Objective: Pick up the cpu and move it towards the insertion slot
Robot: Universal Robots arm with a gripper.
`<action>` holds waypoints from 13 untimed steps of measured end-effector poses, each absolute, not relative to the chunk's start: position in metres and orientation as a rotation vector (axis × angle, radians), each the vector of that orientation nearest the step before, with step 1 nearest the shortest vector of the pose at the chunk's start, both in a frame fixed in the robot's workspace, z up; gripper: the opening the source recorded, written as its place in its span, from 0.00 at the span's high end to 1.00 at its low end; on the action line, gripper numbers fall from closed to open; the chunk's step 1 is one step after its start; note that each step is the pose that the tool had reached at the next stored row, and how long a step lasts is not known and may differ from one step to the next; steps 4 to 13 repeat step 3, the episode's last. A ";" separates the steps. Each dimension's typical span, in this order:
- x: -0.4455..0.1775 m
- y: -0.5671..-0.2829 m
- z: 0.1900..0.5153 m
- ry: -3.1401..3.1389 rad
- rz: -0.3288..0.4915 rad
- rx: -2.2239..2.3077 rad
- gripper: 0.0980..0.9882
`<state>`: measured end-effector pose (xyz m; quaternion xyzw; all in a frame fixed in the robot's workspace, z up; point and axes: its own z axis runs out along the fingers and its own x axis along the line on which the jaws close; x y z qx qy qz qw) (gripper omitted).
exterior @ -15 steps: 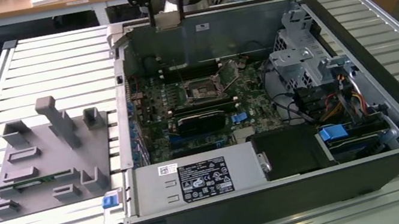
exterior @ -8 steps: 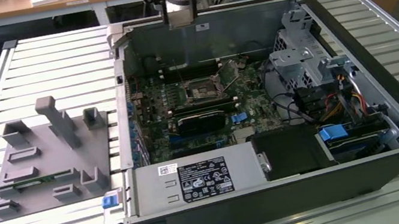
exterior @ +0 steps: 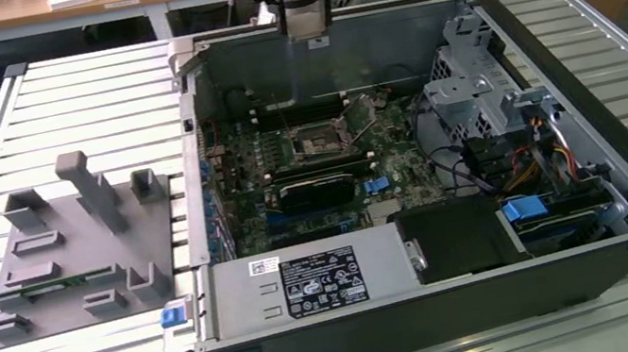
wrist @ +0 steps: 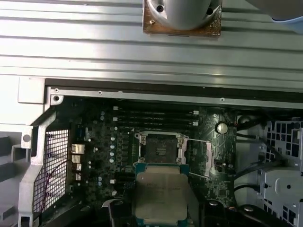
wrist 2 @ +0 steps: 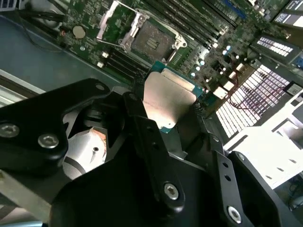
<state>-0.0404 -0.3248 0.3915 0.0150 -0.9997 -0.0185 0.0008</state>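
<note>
Here the gripper (wrist 2: 166,124) is clamped on the cpu (wrist 2: 168,98), its 2 black fingers (wrist 2: 142,127) pressed against opposite edges of the chip, so the jaws stand only as far apart as the chip is wide. In both wrist views the cpu's silver-grey top faces the camera, with a thin green-blue rim (wrist: 161,166) showing around it. The chip hangs in the air above the motherboard (wrist: 109,142), touching nothing but the fingers. The insertion slot (wrist: 161,147) lies below it and just beside it in the first wrist view, its metal frame swung up and its dark centre bare. In the exterior view the gripper (exterior: 309,38) hovers over the rear wall of the open computer case (exterior: 614,135), well above the insertion slot (exterior: 316,140). A grey plastic tray (exterior: 73,264) sits on the slatted table (exterior: 60,104) at the exterior view's left.
</note>
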 end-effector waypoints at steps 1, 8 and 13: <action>-0.040 -0.325 0.392 -3.139 -0.058 0.047 0.52; -0.040 -0.325 0.392 -3.139 -0.058 0.047 0.52; -0.040 -0.325 0.392 -3.139 -0.058 0.047 0.52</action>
